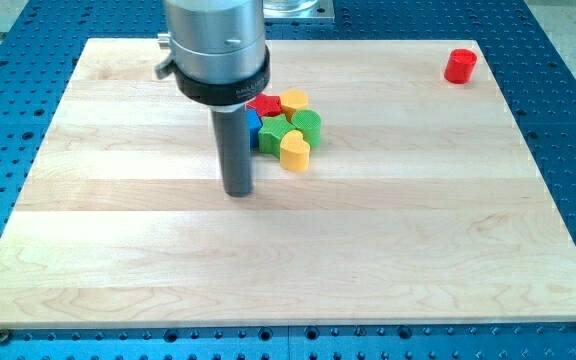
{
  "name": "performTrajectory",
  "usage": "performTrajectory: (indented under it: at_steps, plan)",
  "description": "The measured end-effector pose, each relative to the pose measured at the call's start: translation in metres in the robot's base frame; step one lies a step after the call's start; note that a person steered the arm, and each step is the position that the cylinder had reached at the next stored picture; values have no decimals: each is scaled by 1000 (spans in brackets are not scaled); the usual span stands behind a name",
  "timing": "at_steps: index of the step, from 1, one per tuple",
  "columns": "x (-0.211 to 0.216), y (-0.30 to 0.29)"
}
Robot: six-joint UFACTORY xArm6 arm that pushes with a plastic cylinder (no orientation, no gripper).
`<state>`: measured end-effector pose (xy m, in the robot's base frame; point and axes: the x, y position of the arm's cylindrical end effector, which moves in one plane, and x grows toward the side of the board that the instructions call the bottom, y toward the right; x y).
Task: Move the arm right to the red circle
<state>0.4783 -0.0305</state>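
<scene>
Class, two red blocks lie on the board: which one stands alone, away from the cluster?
The red circle near the view's top right stands alone. The other red block sits in the cluster right of my tip.

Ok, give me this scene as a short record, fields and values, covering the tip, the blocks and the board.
tip: my tip rests on the board, left of the cluster and slightly below it
target: red circle alone near the board's top right corner, far right of my tip
cluster: red star, yellow block, green block, yellow heart, a second green block and blue block, packed together
contact: tip close to blue block; touching cannot be told
board: wooden board on a blue perforated table
</scene>
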Motion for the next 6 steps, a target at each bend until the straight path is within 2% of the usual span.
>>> performTrajectory:
  at_steps: [1,2,3,5,6]
  plan:
    - [-10,73]
    - [-17,84]
    - [-34,151]
    - [-162,304]
    - [-214,322]
